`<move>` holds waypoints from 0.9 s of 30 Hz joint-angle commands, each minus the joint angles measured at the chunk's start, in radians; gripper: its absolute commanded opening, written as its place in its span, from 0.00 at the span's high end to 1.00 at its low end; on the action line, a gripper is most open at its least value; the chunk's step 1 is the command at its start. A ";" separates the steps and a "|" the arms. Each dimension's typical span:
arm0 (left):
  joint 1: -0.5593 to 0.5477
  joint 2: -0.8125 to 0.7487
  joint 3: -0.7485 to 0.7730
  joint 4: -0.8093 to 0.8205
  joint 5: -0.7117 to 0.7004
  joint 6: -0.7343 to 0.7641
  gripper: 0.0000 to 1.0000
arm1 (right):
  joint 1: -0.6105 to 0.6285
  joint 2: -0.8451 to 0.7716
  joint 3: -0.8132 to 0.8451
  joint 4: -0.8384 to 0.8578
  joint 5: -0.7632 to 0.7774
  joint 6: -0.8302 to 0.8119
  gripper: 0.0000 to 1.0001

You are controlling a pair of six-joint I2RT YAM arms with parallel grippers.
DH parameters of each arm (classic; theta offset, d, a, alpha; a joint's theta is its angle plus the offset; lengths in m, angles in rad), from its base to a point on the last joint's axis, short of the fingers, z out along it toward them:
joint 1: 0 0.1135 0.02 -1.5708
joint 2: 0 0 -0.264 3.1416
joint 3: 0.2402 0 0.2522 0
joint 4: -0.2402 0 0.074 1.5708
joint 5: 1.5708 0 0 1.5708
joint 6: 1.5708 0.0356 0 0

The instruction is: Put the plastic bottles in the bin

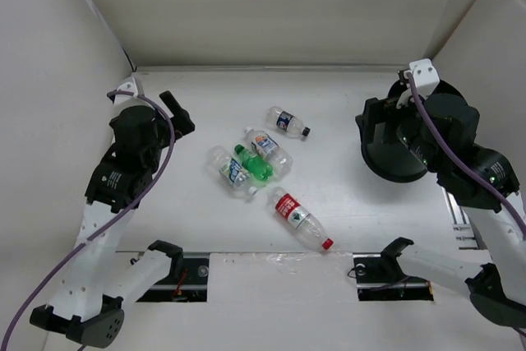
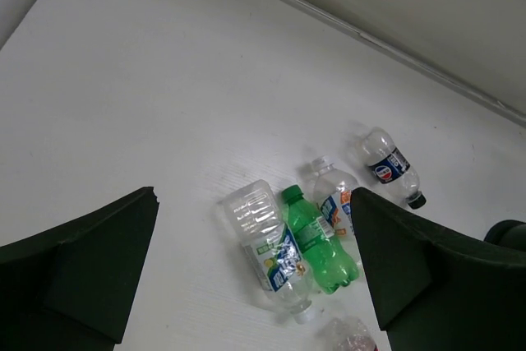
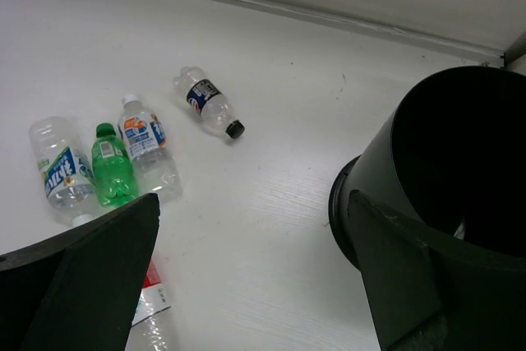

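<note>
Five bottles lie on the white table. The dark-labelled, black-capped bottle (image 1: 288,122) is farthest back. Two clear bottles (image 1: 269,147) (image 1: 232,171) flank the green bottle (image 1: 253,163). The red-labelled bottle (image 1: 301,219) lies nearer, alone. The black bin (image 1: 393,154) stands at the right, partly hidden by the right arm. My left gripper (image 1: 177,113) is open and empty, held above the table left of the cluster (image 2: 275,248). My right gripper (image 1: 380,118) is open and empty beside the bin (image 3: 460,162), which stands to its right.
White walls (image 1: 49,80) close in the table at the left, back and right. Two dark rail slots (image 1: 177,275) (image 1: 394,277) lie along the near edge by the arm bases.
</note>
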State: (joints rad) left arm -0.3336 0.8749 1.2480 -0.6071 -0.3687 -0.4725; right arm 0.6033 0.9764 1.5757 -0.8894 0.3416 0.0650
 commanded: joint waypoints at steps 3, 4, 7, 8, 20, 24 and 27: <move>0.002 0.044 -0.051 -0.028 0.051 -0.122 0.00 | 0.006 -0.004 0.026 0.000 -0.006 -0.014 0.00; 0.002 0.074 -0.079 -0.028 0.065 -0.147 0.00 | 0.006 0.005 0.017 0.010 -0.015 -0.014 0.00; 0.002 0.101 -0.146 0.007 0.152 -0.221 0.00 | 0.006 0.018 -0.008 0.033 -0.058 -0.024 0.00; 0.002 0.113 -0.204 0.062 0.180 -0.262 0.00 | 0.006 0.031 -0.008 0.033 -0.076 -0.024 0.00; 0.002 0.257 -0.384 0.263 0.269 -0.350 0.00 | 0.033 0.044 -0.089 0.093 -0.151 -0.024 0.00; 0.002 0.320 -0.407 0.306 0.269 -0.373 0.00 | 0.033 0.044 -0.111 0.118 -0.161 -0.024 0.00; 0.002 0.366 -0.407 0.334 0.269 -0.393 0.00 | 0.043 0.053 -0.111 0.118 -0.170 -0.024 0.00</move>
State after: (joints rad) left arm -0.3336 1.2205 0.8459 -0.3336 -0.1051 -0.8288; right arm 0.6304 1.0317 1.4647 -0.8425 0.1928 0.0486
